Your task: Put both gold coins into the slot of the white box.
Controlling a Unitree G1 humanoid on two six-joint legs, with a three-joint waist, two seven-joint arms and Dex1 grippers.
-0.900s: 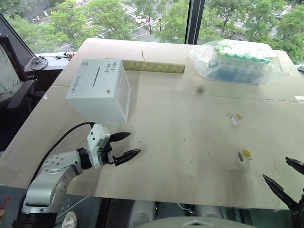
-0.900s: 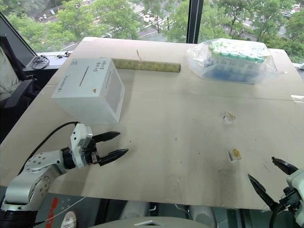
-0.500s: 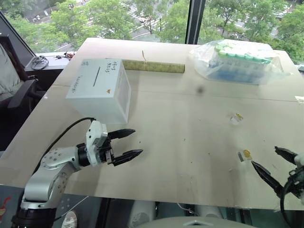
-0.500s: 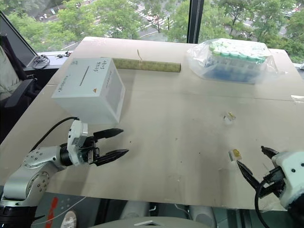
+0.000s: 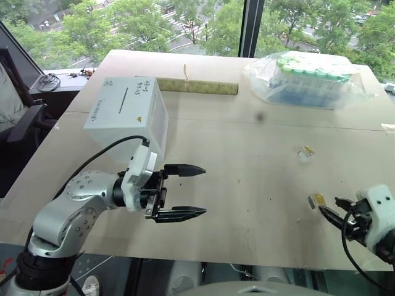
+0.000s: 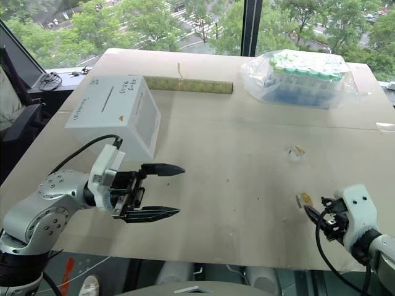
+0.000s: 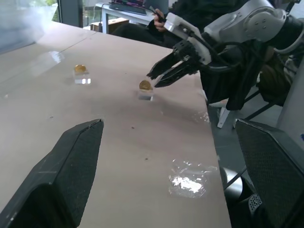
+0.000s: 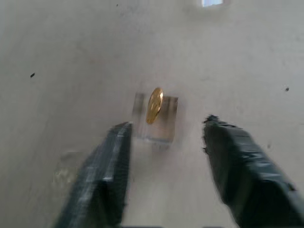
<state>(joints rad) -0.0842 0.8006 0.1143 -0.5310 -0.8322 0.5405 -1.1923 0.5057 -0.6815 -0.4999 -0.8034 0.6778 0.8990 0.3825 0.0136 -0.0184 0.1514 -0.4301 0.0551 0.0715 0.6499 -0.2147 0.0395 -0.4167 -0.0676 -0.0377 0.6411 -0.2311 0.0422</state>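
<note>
Left eye view: the white cube-shaped cardboard box (image 5: pixel 126 118) sits just behind the left gripper (image 5: pixel 185 191), whose jaws gape wide, empty. The right gripper (image 8: pixel 164 142), half-open and holding nothing, points at the nearer small shiny gold coin (image 8: pixel 154 104), upright on a clear stand; the other (image 5: pixel 309 150) lies beyond. Likely light, stiff, slippery: pinch the flat faces.

- The black writing on the white box (image 5: pixel 126 117) is too small to read.
- The green-capped tubes in the clear bag (image 5: pixel 311 80), near the desk's (image 5: pixel 247 160) far right corner, look blurry through the plastic.
</note>
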